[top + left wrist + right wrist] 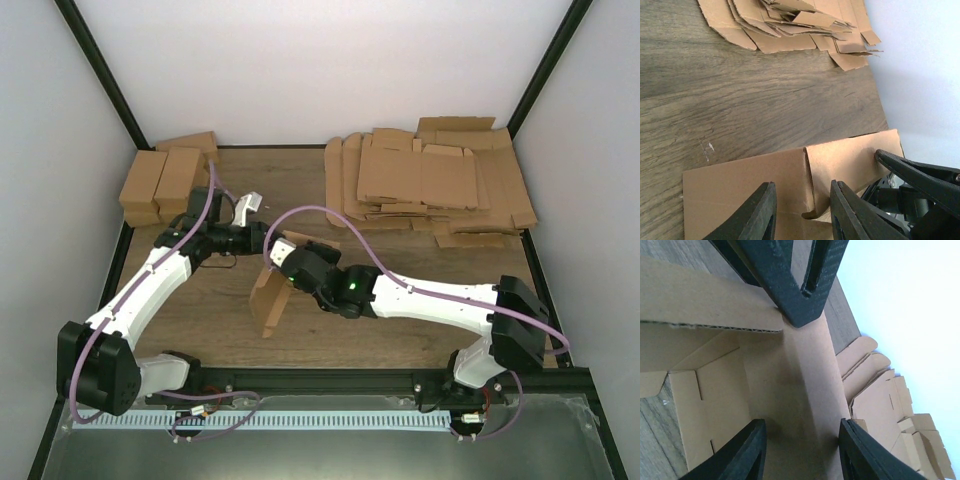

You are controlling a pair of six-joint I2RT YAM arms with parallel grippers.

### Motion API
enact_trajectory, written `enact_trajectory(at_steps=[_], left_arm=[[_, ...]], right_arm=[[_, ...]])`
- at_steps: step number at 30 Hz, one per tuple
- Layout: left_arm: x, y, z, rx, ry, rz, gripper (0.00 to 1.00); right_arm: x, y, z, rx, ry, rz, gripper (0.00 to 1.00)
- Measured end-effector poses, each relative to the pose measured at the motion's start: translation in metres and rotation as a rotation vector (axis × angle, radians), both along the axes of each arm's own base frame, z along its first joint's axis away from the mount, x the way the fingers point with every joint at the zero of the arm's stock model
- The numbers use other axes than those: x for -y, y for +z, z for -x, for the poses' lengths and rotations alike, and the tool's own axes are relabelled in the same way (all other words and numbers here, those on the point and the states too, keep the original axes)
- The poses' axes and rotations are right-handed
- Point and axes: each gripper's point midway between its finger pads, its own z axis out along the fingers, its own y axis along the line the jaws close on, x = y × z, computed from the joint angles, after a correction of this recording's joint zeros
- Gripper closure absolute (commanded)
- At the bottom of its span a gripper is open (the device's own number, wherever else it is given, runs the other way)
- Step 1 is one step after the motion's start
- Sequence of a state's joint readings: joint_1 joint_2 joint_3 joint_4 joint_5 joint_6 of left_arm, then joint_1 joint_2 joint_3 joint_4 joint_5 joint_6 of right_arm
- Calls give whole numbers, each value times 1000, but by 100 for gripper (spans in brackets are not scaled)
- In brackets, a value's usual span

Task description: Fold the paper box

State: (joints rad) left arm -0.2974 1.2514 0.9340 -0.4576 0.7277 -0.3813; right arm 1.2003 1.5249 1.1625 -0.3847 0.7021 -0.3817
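Observation:
The paper box [268,300] is a partly folded brown sheet standing on edge mid-table, its upper flaps reaching up between the two grippers. My left gripper [260,241] comes from the left, and in the left wrist view [802,215] its jaws are open, straddling a folded flap edge of the box [740,185]. My right gripper [281,256] comes from the right, and in the right wrist view [802,455] it is open over a long inner panel of the box [805,370]. The left gripper's fingers [795,285] press on the box's upper flap just ahead of the right gripper.
A heap of flat cardboard blanks [430,185] lies at the back right and also shows in the left wrist view [790,25]. Finished brown boxes [165,182] stand at the back left. Black frame rails border the wooden table [200,330].

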Motion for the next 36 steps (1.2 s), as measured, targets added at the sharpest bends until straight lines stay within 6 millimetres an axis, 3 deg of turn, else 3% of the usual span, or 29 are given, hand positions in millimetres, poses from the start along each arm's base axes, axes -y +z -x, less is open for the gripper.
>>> enact_trajectory(at_steps=[11, 18, 29, 32, 36], left_arm=[[0, 0, 0, -1, -2, 1, 68], [0, 0, 0, -1, -3, 2, 68], [1, 0, 1, -1, -5, 4, 68], [1, 0, 1, 1, -9, 4, 68], [2, 0, 1, 3, -15, 4, 68]], right_arm=[[-3, -2, -2, 101, 98, 93, 50], [-8, 6, -2, 112, 161, 84, 50], [-3, 1, -19, 105, 157, 96, 53], [-3, 0, -24, 110, 154, 102, 59], [-5, -1, -31, 134, 147, 112, 75]])
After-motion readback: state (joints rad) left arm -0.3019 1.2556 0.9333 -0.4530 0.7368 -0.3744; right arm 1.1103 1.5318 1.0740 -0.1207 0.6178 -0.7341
